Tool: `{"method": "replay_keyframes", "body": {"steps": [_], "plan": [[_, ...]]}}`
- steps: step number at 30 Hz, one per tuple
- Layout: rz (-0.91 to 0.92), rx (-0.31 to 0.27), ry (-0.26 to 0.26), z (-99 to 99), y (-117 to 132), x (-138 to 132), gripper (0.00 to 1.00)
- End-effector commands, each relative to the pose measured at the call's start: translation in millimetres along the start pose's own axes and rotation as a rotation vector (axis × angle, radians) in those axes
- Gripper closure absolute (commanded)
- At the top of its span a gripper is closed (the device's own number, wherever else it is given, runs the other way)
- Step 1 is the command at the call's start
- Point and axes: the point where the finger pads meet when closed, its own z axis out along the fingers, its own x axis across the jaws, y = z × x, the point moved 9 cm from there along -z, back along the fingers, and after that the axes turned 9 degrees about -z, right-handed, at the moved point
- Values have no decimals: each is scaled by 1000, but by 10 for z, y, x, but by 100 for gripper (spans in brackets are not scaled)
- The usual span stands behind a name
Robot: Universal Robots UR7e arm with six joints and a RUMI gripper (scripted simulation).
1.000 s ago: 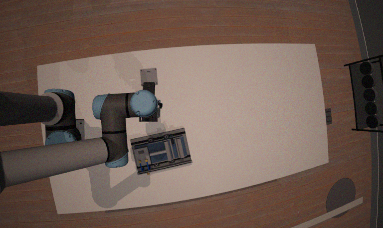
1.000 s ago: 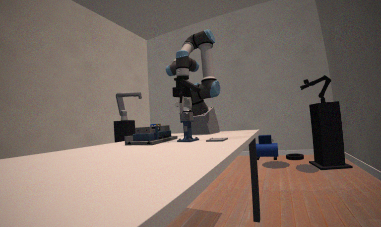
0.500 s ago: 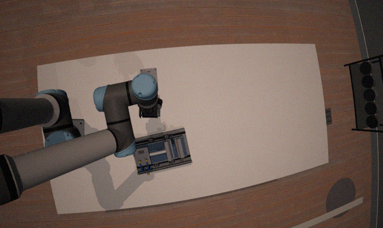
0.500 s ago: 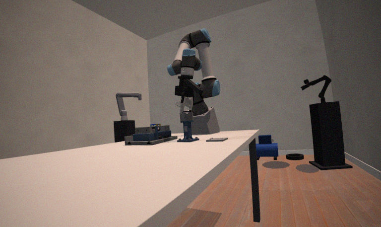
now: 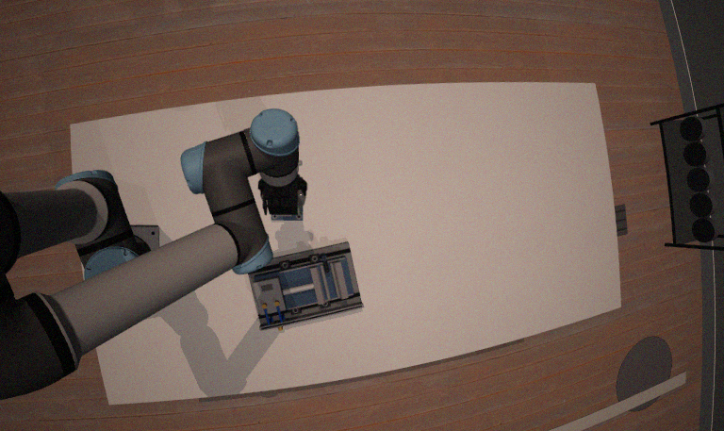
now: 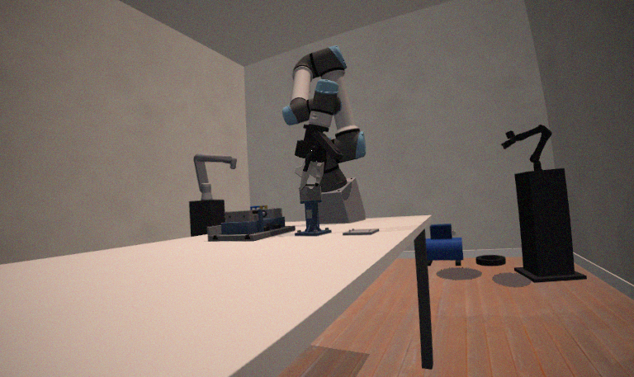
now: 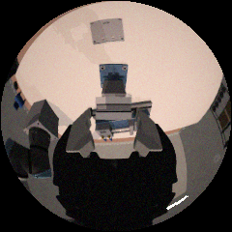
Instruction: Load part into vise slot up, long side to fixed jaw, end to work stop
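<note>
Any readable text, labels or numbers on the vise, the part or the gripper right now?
None can be read in any view.
Vise: no lettering shows, only blue fittings and bolt heads.
Part over the V-block: plain grey faces.
Gripper: bare black body, unmarked fingers.
Infeed plate: only small dots, no characters.
</note>
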Motion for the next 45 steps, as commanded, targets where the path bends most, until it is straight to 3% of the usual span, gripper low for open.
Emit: {"method": "replay_keyframes", "body": {"steps": [1, 19, 45], "plan": [[2, -68, -14, 2, -66, 12, 49], [2, -240, -41, 28, -233, 39, 49], [2, -380, -63, 72, -363, 60, 49]]}}
